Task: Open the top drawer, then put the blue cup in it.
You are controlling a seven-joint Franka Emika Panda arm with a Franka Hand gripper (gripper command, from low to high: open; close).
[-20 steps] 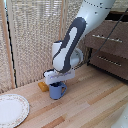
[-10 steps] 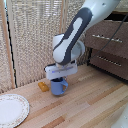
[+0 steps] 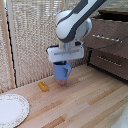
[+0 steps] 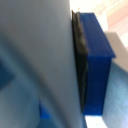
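Exterior view: the claw (image 3: pixel 64 63) grips the blue cup (image 3: pixel 63 71) by its upper part, holding it clear of the wooden surface (image 3: pixel 85 102). A small orange object (image 3: pixel 44 86) and a white plate (image 3: pixel 12 109) lie toward the exterior view's left. The top drawer (image 3: pixel 111 34) of the dresser stands at the exterior view's right. Wrist view: a dark pad (image 4: pixel 80 65) presses flat against a pale blurred wall, backed by a blue block.
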